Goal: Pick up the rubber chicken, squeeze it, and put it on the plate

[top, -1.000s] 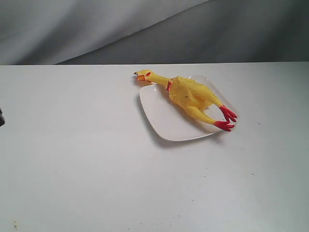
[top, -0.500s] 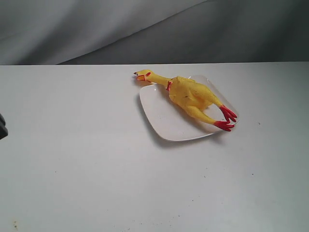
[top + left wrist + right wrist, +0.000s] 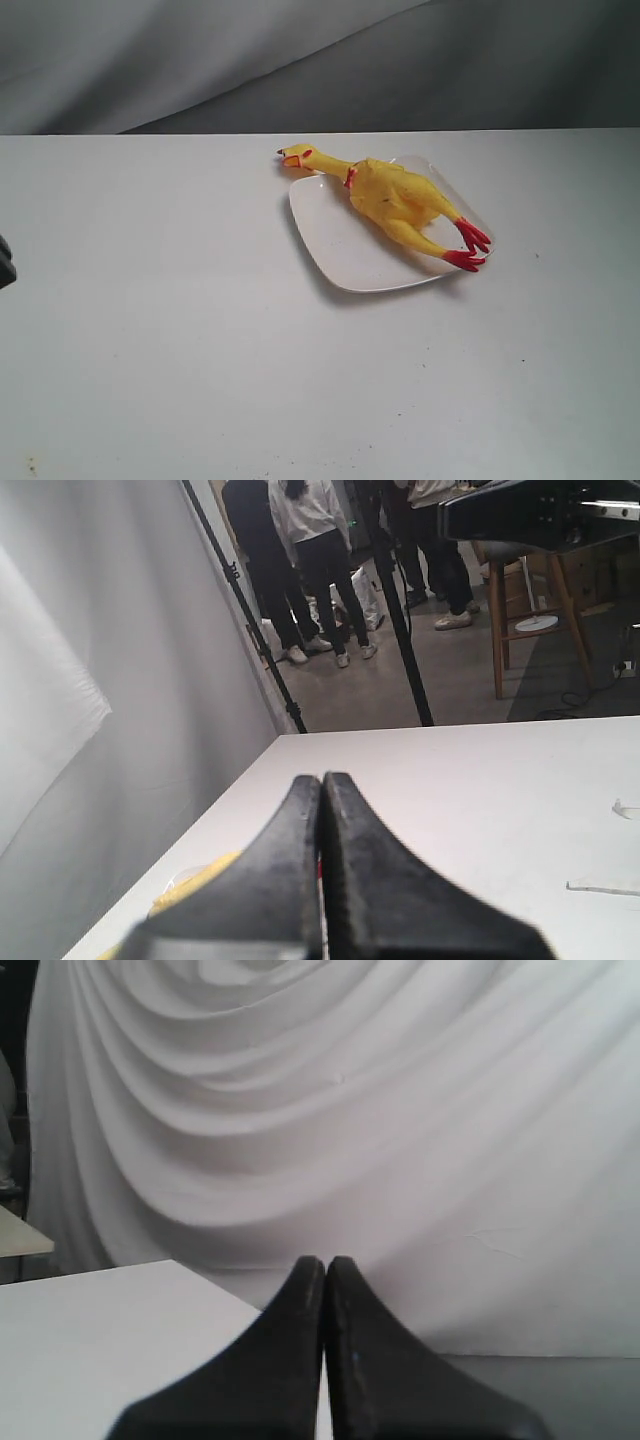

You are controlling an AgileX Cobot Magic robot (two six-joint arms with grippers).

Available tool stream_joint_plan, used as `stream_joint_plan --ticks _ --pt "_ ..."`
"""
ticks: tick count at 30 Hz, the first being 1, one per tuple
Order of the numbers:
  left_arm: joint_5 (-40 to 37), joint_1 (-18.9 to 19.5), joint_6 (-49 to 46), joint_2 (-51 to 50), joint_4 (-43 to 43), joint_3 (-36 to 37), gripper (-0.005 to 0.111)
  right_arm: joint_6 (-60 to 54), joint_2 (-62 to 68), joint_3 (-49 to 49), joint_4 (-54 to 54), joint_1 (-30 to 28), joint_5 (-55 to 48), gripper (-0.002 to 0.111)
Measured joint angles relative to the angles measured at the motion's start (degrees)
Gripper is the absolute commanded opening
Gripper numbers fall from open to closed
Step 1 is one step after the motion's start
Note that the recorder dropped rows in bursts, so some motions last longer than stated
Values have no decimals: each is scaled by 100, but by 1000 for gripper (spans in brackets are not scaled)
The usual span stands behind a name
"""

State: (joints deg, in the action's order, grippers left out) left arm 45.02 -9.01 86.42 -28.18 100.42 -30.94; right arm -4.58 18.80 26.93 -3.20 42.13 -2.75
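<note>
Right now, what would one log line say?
rubber chicken: on plate, head past rim | left gripper: shut, empty | right gripper: shut, empty

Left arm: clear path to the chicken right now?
Likely yes. Nothing stands between it and the chicken on the plate, just bare table. The left end effector is shut and must open first.

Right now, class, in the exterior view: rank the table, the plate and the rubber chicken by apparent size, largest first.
1. table
2. plate, which covers more area than the chicken, though the chicken stretches slightly longer end to end
3. rubber chicken
</note>
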Motion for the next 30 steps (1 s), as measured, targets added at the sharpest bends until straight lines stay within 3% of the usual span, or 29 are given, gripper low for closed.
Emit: stream_joint_plan --ticks 3,4,13,20,30 --pt "0 0 0 0 0 0 0 192 -183 -53 -15 -959 -170 0" --pt "0 0 0 0 0 0 0 318 -320 -181 -15 -1614 -200 0" --pt "5 0 0 0 0 0 0 458 -1373 -1449 163 -3786 -278 0" --pt "5 0 0 0 0 0 0 458 -1851 -2433 209 -4461 -298 0" --pt "14 0 0 0 0 0 0 458 -1862 -2672 250 -4508 -1174 0"
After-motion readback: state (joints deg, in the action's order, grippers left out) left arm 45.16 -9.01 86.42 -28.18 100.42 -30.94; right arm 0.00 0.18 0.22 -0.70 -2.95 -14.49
